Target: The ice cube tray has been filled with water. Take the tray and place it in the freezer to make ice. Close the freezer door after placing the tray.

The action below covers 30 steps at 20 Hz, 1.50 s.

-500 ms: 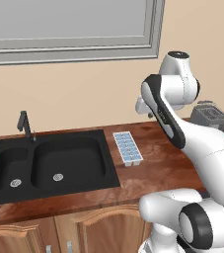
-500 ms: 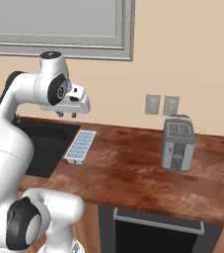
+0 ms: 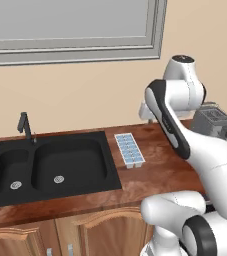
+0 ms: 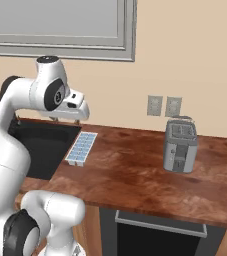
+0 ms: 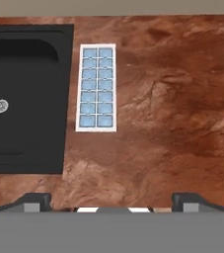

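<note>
My gripper (image 5: 111,202) hangs spread wide above the ice cube tray (image 5: 96,87), beside the sink (image 5: 24,99), ready to descend.

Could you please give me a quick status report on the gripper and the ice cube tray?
Gripper open, empty, above the counter. Ice cube tray flat beside the sink, untouched, water in cells. Nothing between gripper and tray.
</note>
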{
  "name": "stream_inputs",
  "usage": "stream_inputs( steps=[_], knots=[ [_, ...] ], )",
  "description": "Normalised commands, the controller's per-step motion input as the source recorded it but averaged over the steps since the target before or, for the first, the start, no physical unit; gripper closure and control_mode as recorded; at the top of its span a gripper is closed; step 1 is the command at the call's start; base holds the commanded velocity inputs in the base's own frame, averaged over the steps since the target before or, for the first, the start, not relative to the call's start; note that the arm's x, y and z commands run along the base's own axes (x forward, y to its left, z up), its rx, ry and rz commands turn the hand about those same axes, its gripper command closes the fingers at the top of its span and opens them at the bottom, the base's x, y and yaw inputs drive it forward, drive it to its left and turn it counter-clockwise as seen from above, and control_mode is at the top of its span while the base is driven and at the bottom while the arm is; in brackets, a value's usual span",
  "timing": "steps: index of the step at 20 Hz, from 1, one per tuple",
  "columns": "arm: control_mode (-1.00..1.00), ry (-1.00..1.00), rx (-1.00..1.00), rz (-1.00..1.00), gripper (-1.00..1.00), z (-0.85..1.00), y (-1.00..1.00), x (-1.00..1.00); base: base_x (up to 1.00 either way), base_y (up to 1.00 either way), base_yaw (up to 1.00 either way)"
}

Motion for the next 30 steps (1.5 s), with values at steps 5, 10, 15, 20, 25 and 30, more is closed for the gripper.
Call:
stream_inputs(
  steps=[5,10,15,20,25,30],
  knots=[
    [-1.0,0.0,0.0,-0.11,-1.0,-0.37,0.0,-0.41,0.0,0.0,0.0],
    [-1.0,-0.02,0.04,-0.15,-1.0,-0.33,0.0,-0.29,0.0,0.0,0.0],
    [-1.0,-0.01,0.15,-0.16,-1.0,-0.36,0.0,-0.23,0.0,0.0,0.0],
    [-1.0,-0.02,0.16,-0.16,-1.0,-0.29,0.0,-0.16,0.0,0.0,0.0],
    [-1.0,0.0,0.12,-0.14,-1.0,-0.13,0.0,-0.04,0.0,0.0,0.0],
    [-1.0,0.0,0.07,-0.08,-1.0,0.0,0.0,0.03,0.0,0.0,0.0]
  ],
)
